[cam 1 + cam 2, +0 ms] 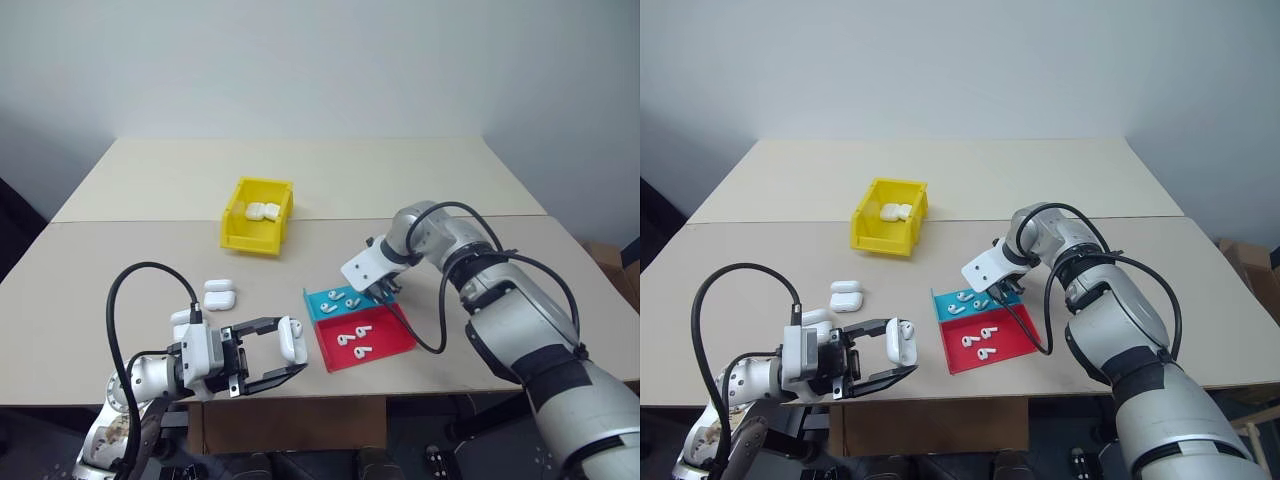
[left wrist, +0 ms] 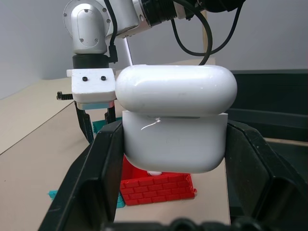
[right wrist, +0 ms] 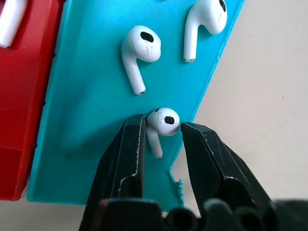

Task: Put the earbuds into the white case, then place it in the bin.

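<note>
Fingers point(image 3: 130, 149) of the right gripper point(image 3: 161, 137) straddle a glossy earbud point(image 3: 162, 122) at the blue tray's point(image 3: 86, 120) edge; left gripper point(image 2: 168, 159) clamps the white case point(image 2: 175, 125).

Bin point(image 1: 256, 216) behind trays point(image 1: 357, 328); spare cases point(image 1: 219, 293) apparently lie left.

Glossy white plastic case point(image 2: 175, 125) — smooth matt blue tray point(image 3: 96, 120)
</note>
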Tool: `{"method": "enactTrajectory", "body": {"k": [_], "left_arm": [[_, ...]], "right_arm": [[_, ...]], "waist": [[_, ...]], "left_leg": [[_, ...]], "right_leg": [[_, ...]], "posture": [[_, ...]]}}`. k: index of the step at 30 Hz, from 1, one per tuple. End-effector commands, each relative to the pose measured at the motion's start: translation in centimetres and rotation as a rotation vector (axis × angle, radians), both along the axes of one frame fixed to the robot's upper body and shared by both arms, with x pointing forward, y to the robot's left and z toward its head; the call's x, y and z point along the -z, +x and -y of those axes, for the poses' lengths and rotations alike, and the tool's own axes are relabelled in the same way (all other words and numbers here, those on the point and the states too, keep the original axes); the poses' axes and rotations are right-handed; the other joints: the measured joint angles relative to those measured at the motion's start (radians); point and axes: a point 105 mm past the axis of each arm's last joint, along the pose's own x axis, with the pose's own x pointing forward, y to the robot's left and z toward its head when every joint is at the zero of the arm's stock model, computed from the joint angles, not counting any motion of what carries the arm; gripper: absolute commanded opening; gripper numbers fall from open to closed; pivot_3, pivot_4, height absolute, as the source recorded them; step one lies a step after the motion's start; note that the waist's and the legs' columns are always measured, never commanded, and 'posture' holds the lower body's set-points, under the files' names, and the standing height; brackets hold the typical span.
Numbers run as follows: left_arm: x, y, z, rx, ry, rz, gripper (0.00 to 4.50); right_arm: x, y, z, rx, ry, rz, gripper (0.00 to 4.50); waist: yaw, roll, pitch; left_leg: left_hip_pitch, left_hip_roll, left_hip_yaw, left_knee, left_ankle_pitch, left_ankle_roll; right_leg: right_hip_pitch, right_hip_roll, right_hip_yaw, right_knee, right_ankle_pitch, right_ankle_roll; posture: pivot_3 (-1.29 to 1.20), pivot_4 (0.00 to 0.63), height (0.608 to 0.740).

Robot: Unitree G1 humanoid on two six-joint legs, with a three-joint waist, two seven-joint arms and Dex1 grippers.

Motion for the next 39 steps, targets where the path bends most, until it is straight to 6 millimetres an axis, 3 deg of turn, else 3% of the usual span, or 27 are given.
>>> {"method": "enactTrajectory", "body": {"k": [1,3,15,22,25,28,32,35,39], "left_arm": [[-0.6,-0.2,0.3,0.014,-0.002,0.036,2.79],[-0.6,-0.1,0.4,0.011,-0.002,0.039,2.79],[-0.7,0.3,0.4,0.000,-0.003,0.043,2.79],[-2.3,1.2,0.5,-0.017,-0.056,0.075,2.79],[-3.4,2.3,0.8,-0.045,-0.102,0.103,2.79],[-4.3,3.1,1.2,-0.039,-0.140,0.111,2.79],[-5.3,3.7,1.8,-0.004,-0.181,0.120,2.79],[-6.2,3.8,2.4,0.032,-0.217,0.104,2.79],[-6.6,4.1,3.0,0.077,-0.234,0.076,2.79]], "right_arm": [[-0.5,-0.2,0.1,-0.032,0.004,-0.001,0.96],[-0.4,-0.1,0.0,-0.027,0.013,0.009,0.63],[-1.3,0.2,-0.2,-0.025,0.036,0.043,0.63],[-10.4,-0.1,-1.7,0.044,0.555,0.097,0.63],[-15.0,-2.7,-0.4,0.037,0.924,0.064,0.63],[-17.9,-6.9,1.1,0.007,1.273,-0.058,0.63],[-19.1,-11.3,2.2,0.041,1.534,-0.121,0.63],[-19.6,-13.6,2.6,0.075,1.793,-0.281,0.63],[-17.3,-16.0,1.5,0.080,1.885,-0.385,0.63]], "waist": [[0.000,0.000,0.000],[0.000,0.000,0.000],[0.000,0.000,0.000],[0.003,0.001,0.001],[0.014,0.001,0.000],[0.036,0.000,0.000],[0.033,0.000,0.000],[0.023,0.000,0.000],[0.017,0.000,0.000]], "left_leg": [[0.000,0.000,0.000,0.000,0.000,0.000],[0.000,0.000,0.000,0.000,0.000,0.000],[0.000,0.000,0.000,0.000,0.000,0.000],[0.000,0.000,0.000,0.000,0.000,0.000],[0.000,0.000,-0.001,0.000,0.000,0.000],[-0.001,0.000,-0.002,0.000,0.000,0.000],[-0.001,-0.001,-0.002,0.001,0.000,0.001],[0.000,-0.001,-0.002,0.001,0.000,0.001],[0.002,0.000,-0.004,0.001,0.000,0.001]], "right_leg": [[0.000,0.000,0.000,0.000,0.000,0.000],[0.000,0.000,0.000,0.000,0.000,0.000],[0.000,0.000,0.000,0.000,0.000,0.000],[0.000,0.000,0.000,0.000,0.000,0.000],[0.001,0.000,-0.001,0.000,0.000,0.000],[0.003,0.000,-0.002,-0.001,0.000,0.001],[0.002,-0.001,-0.001,-0.001,0.000,0.001],[0.002,0.000,-0.001,0.000,0.000,0.001],[0.004,0.001,-0.001,0.001,-0.003,0.005]], "posture": [[0.00,0.150,0.740],[0.00,0.150,0.740],[0.00,0.150,0.740],[0.00,0.150,0.740],[0.00,0.150,0.740],[0.00,0.150,0.740],[0.00,0.150,0.740],[0.00,0.150,0.740],[0.00,0.150,0.740]]}}
